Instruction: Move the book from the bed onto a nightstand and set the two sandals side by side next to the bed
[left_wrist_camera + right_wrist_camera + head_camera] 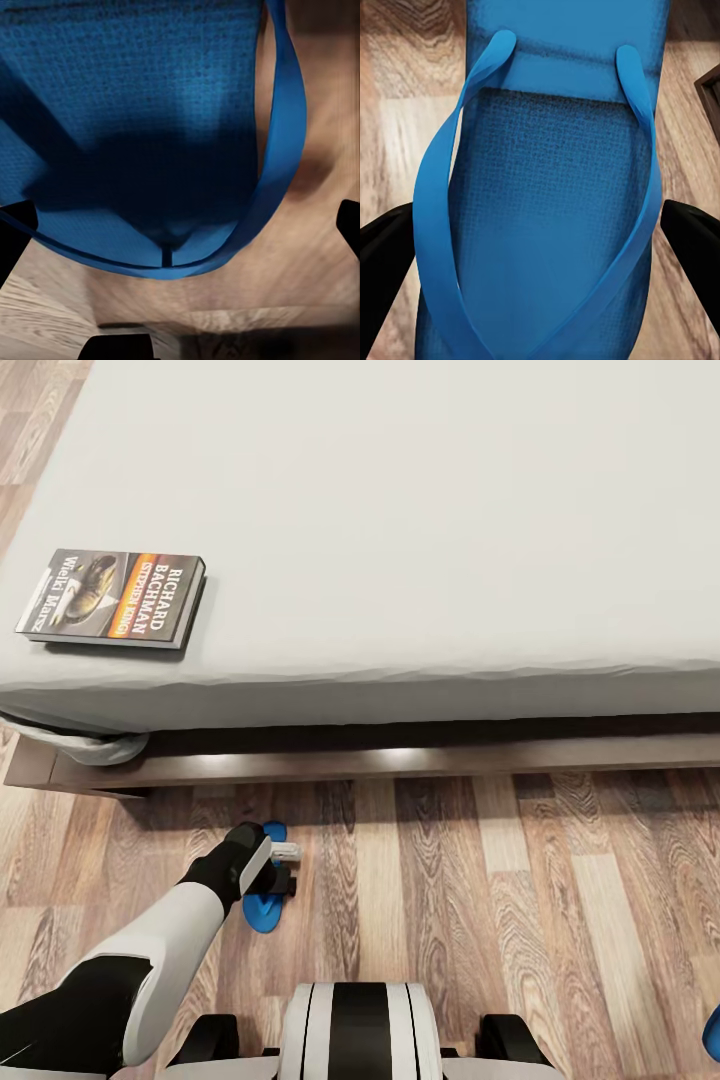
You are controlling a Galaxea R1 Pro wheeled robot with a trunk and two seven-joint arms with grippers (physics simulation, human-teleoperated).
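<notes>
Bright, even light; a dark shadow crosses the left sandal (pixel 150 112).

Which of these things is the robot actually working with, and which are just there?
Part of the job:
- book lying on the bed
- sandal on the floor under the left gripper
- second sandal in the right gripper

Just there:
- wood-plank floor

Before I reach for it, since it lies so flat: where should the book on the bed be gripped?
Take the book by its long edge facing the mattress's front edge, coming from the floor side. It lies flat near the bed's corner, so a hand can slide under that side.
</notes>
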